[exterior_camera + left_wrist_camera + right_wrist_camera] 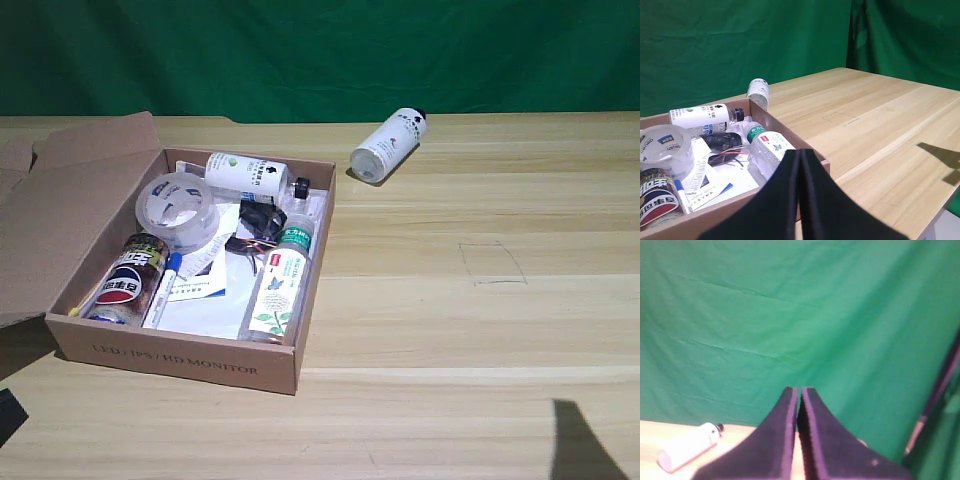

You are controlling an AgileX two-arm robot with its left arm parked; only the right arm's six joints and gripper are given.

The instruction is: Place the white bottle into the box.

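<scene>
Upper centre of the exterior view: the white bottle (389, 146) lies on the worktop (470, 330).
Nothing is done yet; the closed, empty hand (799, 390) is well apart, and the box (180, 357) awaits.

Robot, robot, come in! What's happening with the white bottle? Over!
Right hand shut, empty, raised off the table. White bottle lying on its side on the table, outside the box. Nothing in the way.

High frontal exterior view over the table (480, 330); both low wrist views toward green backdrop (790, 315), perhaps sharing the white bottle (389, 145).
</scene>
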